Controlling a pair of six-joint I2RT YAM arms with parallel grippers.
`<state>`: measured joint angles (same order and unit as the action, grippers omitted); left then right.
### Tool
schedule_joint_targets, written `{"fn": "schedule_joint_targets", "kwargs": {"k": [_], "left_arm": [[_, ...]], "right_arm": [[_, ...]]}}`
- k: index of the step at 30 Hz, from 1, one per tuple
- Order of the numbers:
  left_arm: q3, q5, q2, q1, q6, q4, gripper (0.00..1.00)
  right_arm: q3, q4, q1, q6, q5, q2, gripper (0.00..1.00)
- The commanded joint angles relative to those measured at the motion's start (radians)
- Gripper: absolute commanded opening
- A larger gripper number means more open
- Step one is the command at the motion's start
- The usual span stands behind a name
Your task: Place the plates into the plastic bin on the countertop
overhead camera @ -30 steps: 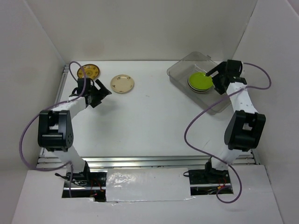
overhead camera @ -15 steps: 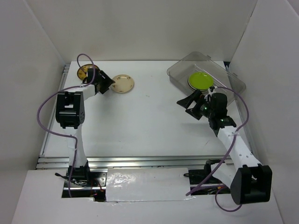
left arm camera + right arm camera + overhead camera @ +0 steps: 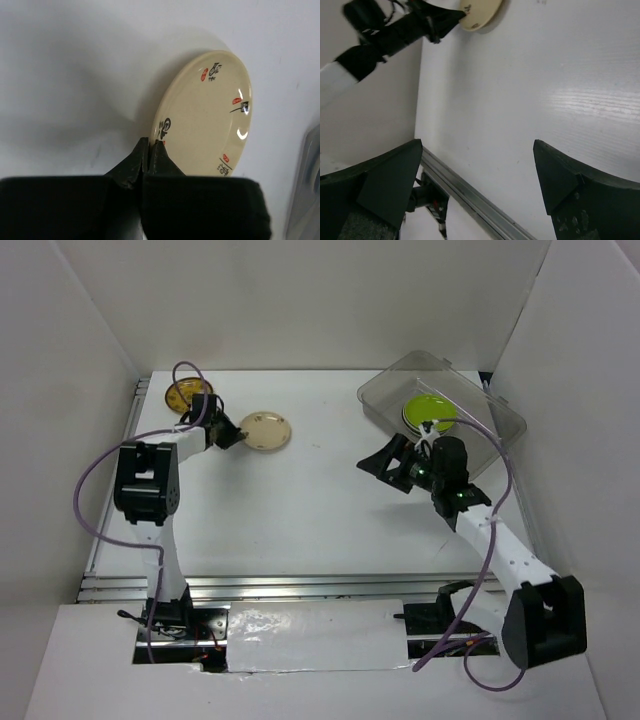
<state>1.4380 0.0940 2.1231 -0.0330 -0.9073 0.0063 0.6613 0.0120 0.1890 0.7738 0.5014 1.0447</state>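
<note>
Cream plate [image 3: 268,430] sits near the far left corner of the countertop [image 3: 320,505], and the left gripper [image 3: 238,433] has it by the rim on the side facing the left edge. From the left wrist the two black fingers [image 3: 134,166] are pressed together on that rim, with the plate's face and its small red and black marks turned toward the camera. The plate looks tipped up off the white surface, with a shadow beside it, though how far it is raised cannot be told.

A mustard plate [image 3: 187,393] lies flat right in the far left corner, just behind the left arm's wrist and apart from the cream one.

The plastic bin [image 3: 395,380] stands at an angle in the far right corner. Inside it a lime green plate [image 3: 430,410] lies face up, with the edge of another plate showing beneath it.

The right gripper [image 3: 380,460] hangs over open countertop just on the near side of the bin, pointing toward the left edge. Its jaws are spread wide with nothing between them. The right wrist view shows bare table between the fingers [image 3: 385,185], the metal rail [image 3: 470,192] at the near edge, and the cream plate far off
</note>
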Motion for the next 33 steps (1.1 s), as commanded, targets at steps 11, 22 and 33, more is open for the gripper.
{"fn": "schedule_joint_targets", "kwargs": {"k": [11, 22, 33], "left_arm": [[-0.608, 0.495, -0.652, -0.245, 0.105, 0.204, 0.0], [-0.532, 0.434, -0.716, -0.274, 0.13, 0.092, 0.0], [-0.502, -0.059, -0.903, -0.315, 0.001, -0.254, 0.99]], "right_arm": [[0.345, -0.017, 0.144, -0.137, 0.009, 0.509, 0.93], [0.183, 0.118, 0.214, -0.085, 0.019, 0.416, 0.09], [0.311, -0.168, -0.092, 0.113, -0.651, 0.282, 0.0]]}}
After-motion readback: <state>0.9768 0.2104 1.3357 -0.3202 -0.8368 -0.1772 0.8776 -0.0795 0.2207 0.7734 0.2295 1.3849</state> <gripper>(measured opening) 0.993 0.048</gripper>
